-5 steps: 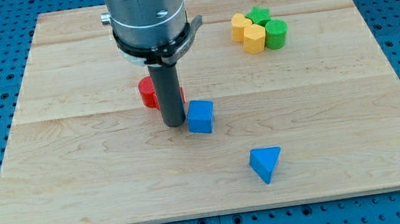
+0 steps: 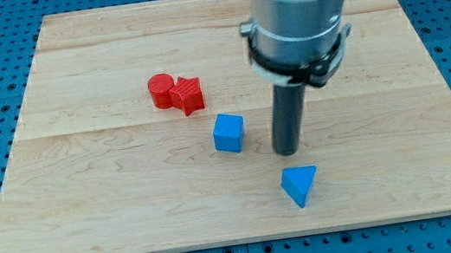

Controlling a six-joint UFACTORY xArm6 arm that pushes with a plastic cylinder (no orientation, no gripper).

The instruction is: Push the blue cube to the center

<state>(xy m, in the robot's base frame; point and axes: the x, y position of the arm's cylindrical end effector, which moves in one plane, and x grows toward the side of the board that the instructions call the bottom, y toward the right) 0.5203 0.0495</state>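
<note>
The blue cube (image 2: 228, 133) sits on the wooden board (image 2: 85, 189) a little below its middle. My tip (image 2: 287, 151) rests on the board to the right of the cube, with a clear gap between them. The tip stands just above the blue triangular block (image 2: 299, 184). The rod and the arm's grey body rise from the tip toward the view's top.
A red cylinder (image 2: 161, 91) and a red star-like block (image 2: 189, 94) touch each other up and left of the cube. The arm's body hides the board's upper right area.
My tip has moved from the cube's left side to its right side. The cube has barely moved. The red blocks now show fully; the yellow and green blocks are hidden behind the arm.
</note>
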